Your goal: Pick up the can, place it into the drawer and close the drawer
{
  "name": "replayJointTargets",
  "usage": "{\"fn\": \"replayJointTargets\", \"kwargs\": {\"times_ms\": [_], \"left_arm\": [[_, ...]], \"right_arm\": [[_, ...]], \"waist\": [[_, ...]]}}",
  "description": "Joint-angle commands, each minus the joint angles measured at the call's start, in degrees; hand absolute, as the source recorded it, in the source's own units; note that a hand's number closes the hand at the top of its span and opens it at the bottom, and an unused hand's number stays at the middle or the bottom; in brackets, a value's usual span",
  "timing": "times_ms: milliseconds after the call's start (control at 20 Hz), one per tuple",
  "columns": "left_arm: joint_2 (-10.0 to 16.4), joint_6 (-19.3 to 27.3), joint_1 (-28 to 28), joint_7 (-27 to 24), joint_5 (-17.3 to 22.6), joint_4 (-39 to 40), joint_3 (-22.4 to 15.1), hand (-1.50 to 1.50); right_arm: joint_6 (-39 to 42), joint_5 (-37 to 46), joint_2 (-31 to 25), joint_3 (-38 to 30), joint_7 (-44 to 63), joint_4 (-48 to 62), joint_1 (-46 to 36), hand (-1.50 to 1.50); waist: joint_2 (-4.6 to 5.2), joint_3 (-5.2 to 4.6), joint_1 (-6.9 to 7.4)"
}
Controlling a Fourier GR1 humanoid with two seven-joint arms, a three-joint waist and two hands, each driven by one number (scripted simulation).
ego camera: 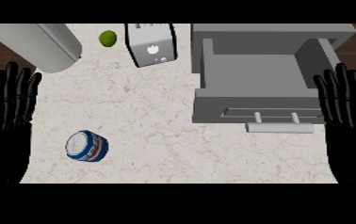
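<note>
Spreads pale and veined across the view as a marble counter. Carries at eleven o'clock a small green lime, and just beside it at twelve o'clock a silver box, slightly askew. Bears at ten o'clock a large grey cylinder, tilted, near the lime.

A blue can sits lower left; the grey drawer stands open.
</note>
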Motion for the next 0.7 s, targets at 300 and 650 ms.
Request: {"fn": "replayJointTargets", "kwargs": {"times_ms": [300,650], "left_arm": [[-7.5,15.9,18.0,10.0,-2.2,-5.0,5.1,-1.50],[-7.6,26.1,28.1,20.5,-7.7,-18.8,-5.6,-1.50]], "right_arm": [[-2.7,-1.1,1.0,-3.8,5.6,2.7,3.8,-1.50],[-3.9,-0.4,0.6,-2.4,14.0,-1.8,1.6,-1.50]], "waist": [[0.35,-0.64,1.73],[-0.02,-0.42,-0.05]]}}
